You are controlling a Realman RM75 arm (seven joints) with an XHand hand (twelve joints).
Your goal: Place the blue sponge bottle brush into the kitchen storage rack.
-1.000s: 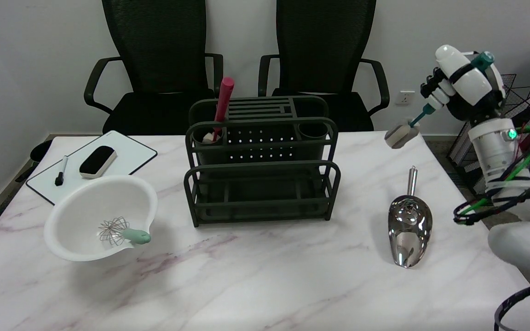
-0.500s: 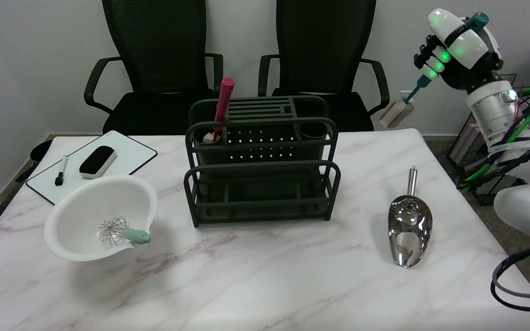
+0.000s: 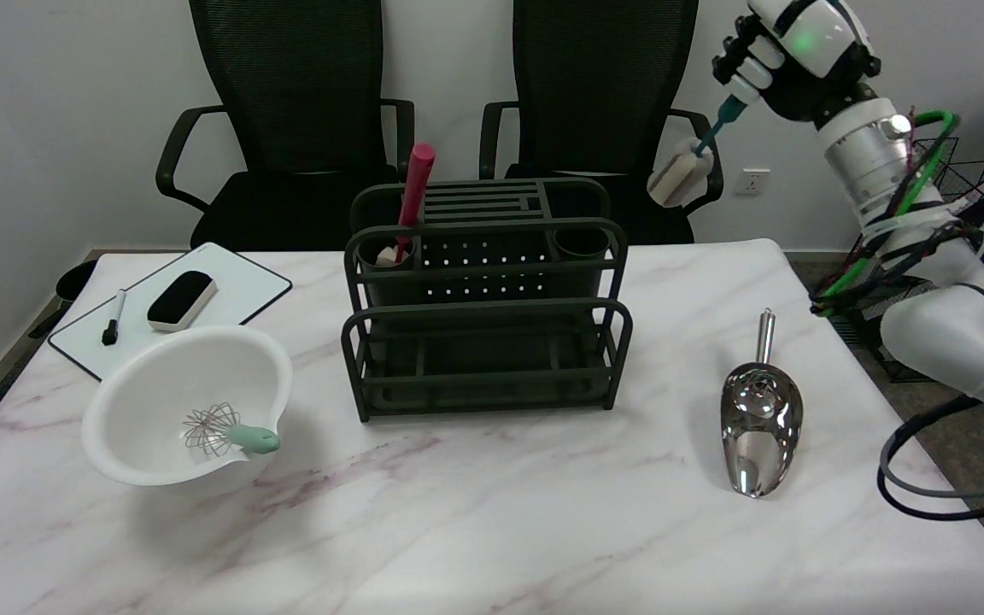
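My right hand [image 3: 787,47] is high at the upper right, partly cut off by the top edge, and grips the teal handle of the sponge bottle brush [image 3: 690,166]. The brush slants down and to the left, its pale sponge head hanging in the air above and to the right of the dark green storage rack [image 3: 485,295]. The rack stands mid-table with a round cup [image 3: 582,243] at its back right corner. A red-handled brush [image 3: 411,201] stands in the back left cup.
A steel scoop [image 3: 759,418] lies right of the rack. A white bowl [image 3: 189,406] with a small whisk [image 3: 227,431] sits at the left, and behind it a whiteboard [image 3: 172,303] with an eraser and marker. Two black chairs stand behind the table.
My right hand has risen and swung left with the brush, carrying the sponge head from beside the table's right edge to a spot above and to the right of the rack.
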